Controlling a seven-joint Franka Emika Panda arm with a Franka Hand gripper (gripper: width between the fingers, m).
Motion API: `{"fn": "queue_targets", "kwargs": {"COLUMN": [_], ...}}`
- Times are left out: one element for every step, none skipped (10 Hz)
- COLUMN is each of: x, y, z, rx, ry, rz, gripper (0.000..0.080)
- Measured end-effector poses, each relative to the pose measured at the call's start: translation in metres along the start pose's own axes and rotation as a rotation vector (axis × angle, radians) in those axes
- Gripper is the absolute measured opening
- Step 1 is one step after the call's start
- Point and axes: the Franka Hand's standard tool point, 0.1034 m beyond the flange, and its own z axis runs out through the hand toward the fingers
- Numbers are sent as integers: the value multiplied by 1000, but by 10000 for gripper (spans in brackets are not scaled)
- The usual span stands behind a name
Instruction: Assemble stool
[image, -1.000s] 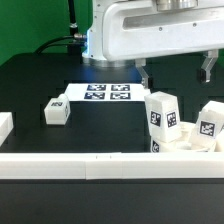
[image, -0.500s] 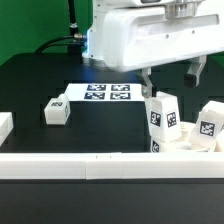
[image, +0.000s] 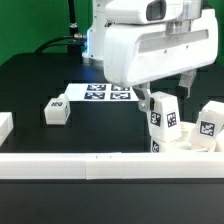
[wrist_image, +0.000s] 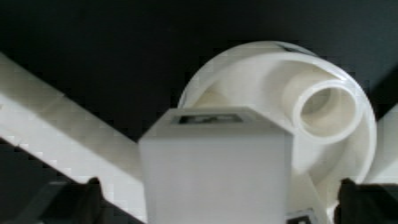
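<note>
- Exterior view: bright, even light from above; white arm housing (image: 160, 50) nearly blown out, little surface detail
- Black table (image: 30, 95): matte, no hard shadows; faint bluish glow behind marker board (image: 100, 93)
- Wrist view: dimmer, soft throughout; near leg (wrist_image: 214, 170) grey, shaded, blurred; seat (wrist_image: 267, 70) brighter
- Both views: low resolution

text: none readable | signs: black-and-white square tags only | on leg (image: 163, 122) just below claw (image: 166, 94) | on marker board (image: 100, 93) well apart from claw, exterior view's left
</note>
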Motion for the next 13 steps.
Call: {"fn": "queue_targets", "kwargs": {"x": [-1,0,0,-1,-1,-1,-1,-1,-1,0,0,1,1], "y": [0,0,-1,0,1,1,1,1,1,0,-1,-1,-2], "z": [3,4,4,4,4,3,3,4,4,4,4,4,5], "rx": [-3,-4,-5,-5,-5,-5,-5,-4,-4,-1,-1,2,9], "ry": [0,2,2,2,2,2,2,2,2,3,4,5,8], "rz": [4,7,11,13,21,42,49,109,192,288,410,528,689], "gripper": [649,649,627,627,454,335,335,335,335,335,335,335,335]}}
